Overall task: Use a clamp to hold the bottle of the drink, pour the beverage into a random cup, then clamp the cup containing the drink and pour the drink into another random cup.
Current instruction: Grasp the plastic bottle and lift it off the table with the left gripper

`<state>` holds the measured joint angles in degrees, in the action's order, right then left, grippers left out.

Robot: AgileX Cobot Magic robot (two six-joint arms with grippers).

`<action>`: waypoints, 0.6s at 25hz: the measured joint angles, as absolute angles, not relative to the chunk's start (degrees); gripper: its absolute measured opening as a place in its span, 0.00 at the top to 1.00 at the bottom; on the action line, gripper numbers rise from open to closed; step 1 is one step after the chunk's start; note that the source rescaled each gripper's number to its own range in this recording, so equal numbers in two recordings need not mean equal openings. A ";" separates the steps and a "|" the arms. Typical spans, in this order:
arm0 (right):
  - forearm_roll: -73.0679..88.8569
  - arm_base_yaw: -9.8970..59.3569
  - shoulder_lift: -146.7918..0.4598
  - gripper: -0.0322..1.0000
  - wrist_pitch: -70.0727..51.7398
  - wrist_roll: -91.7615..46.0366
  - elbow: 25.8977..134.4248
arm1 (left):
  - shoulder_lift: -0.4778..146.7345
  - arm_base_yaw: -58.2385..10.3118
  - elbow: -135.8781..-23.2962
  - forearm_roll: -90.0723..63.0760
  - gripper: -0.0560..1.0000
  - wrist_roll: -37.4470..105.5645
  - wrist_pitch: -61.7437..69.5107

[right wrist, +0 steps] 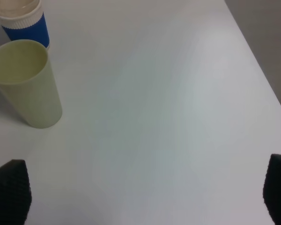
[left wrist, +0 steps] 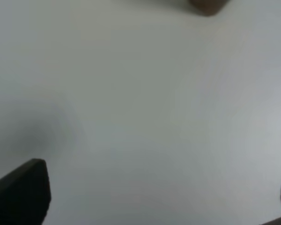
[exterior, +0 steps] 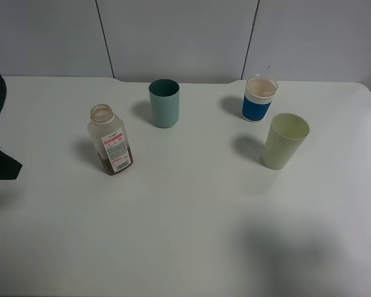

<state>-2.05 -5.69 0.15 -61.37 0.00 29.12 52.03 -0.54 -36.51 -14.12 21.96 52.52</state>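
Ahead of the wide-open, empty fingers (left wrist: 23, 192) of the left gripper (left wrist: 154, 197), well apart, the bottle of the drink (exterior: 110, 141) stands upright, neck up, nearer this arm than the right gripper (right wrist: 144, 194), likewise open and empty.

A white table (exterior: 185, 247) fills the foreground under soft, even light, its far corners rounded. Behind it stands a pale grey panelled wall (exterior: 179, 37), split by two thin dark seams (exterior: 105, 37). A faint, blurred shadow (exterior: 290, 247) lies across the tabletop's near right.
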 joint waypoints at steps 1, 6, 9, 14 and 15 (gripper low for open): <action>-2.05 -5.69 0.15 0.01 -61.37 0.00 29.12 | 54.49 -2.42 -36.56 -14.19 0.00 22.60 50.79; -2.05 -5.69 0.15 0.01 -61.37 0.00 29.12 | 60.17 -7.02 -36.56 -13.84 0.00 23.02 46.87; -2.05 -5.69 0.15 0.01 -61.37 0.00 29.12 | 63.68 -11.02 -36.56 -13.60 0.00 23.15 43.54; -2.05 -5.69 0.15 0.01 -61.37 0.00 29.12 | 68.68 -17.62 -36.56 -12.88 0.00 23.17 35.15; -2.05 -5.69 0.15 0.01 -61.37 0.00 29.12 | 69.48 -18.41 -36.56 -12.62 0.00 23.21 33.38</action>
